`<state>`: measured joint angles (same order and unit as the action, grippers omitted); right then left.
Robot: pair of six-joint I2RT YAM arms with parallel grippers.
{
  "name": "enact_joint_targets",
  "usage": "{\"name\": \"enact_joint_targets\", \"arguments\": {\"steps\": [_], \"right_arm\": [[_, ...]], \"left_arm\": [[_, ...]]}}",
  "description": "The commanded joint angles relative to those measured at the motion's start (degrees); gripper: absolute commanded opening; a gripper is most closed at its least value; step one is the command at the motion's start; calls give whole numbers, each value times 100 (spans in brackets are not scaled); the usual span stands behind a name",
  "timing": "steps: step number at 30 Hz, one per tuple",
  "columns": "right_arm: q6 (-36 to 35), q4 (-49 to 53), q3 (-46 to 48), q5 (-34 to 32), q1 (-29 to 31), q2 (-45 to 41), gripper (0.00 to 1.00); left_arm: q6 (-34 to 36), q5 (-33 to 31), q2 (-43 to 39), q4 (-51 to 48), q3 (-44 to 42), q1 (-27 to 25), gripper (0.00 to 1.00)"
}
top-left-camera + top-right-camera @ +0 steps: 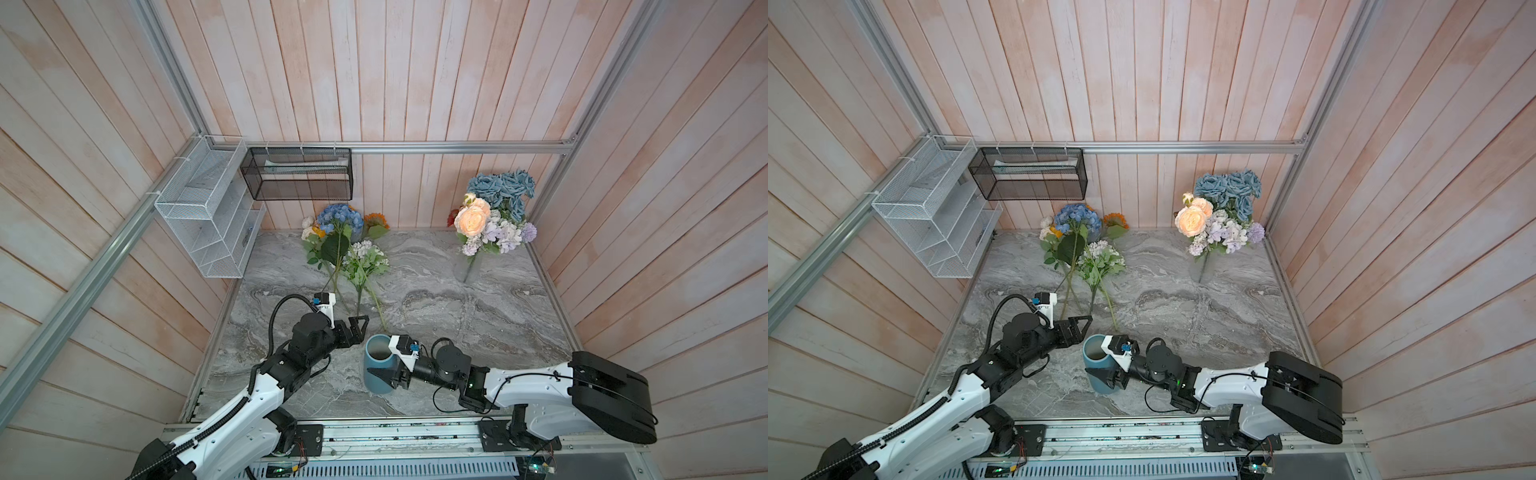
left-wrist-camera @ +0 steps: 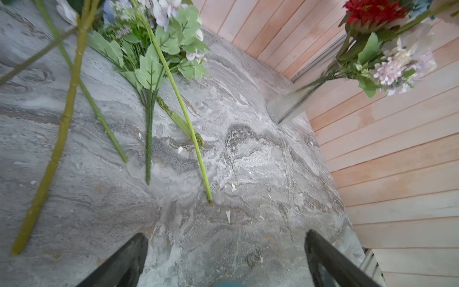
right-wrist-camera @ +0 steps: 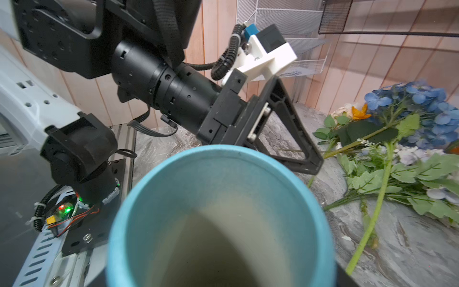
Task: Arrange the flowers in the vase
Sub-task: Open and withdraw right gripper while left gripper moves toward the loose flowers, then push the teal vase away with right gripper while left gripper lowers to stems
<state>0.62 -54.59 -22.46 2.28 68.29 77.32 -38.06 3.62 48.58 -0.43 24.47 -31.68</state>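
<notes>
A blue cylindrical vase [image 1: 374, 362] stands upright and empty near the table's front middle; its rim [image 3: 218, 149] fills the right wrist view. My right gripper [image 1: 380, 359] reaches in from the right and is shut on the vase, one black finger lying across its near wall. Loose flowers lie at the back left: a blue hydrangea [image 1: 338, 216], an orange sunflower [image 1: 376, 220] and a white-lilac spray [image 1: 365, 257]. Their green stems [image 2: 183, 111] point toward the vase. My left gripper [image 1: 360, 332] hovers open and empty just left of the vase, near the stem ends [image 2: 210, 198].
A clear glass vase [image 1: 467, 268] at the back right holds peach, dusty-blue and lilac blooms [image 1: 494, 216]. A white wire rack [image 1: 208, 216] and a black mesh basket [image 1: 297, 174] hang on the back-left walls. Wooden walls enclose the marble table [image 1: 457, 324].
</notes>
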Motion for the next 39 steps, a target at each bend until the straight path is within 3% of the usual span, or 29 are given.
{"name": "enact_joint_targets", "arguments": {"steps": [1,6,10,16,23,27,33,39], "right_arm": [[-28,-484,110,-406,-67,-247,58],[-301,-159,285,-802,-457,-667,58],[-356,-21,454,-705,-1252,-1014,58],[-479,-235,625,-475,-2093,-1012,59],[-413,-632,474,-335,-2250,-436,64],[-378,-667,337,-296,-2250,-255,82],[-456,223,68,-451,-2250,-780,98],[-270,932,171,-565,-2250,-1689,98]], "left_arm": [[205,-634,-240,-31,-66,23,100],[625,-992,-310,-10,14,490,100],[783,-838,-161,261,39,1004,100],[1066,-952,234,394,224,1245,100],[1142,-521,673,307,291,1840,97],[1277,-428,995,194,375,2057,91],[1586,-363,1698,105,647,2061,88],[1662,-220,2569,150,1008,2038,87]]}}
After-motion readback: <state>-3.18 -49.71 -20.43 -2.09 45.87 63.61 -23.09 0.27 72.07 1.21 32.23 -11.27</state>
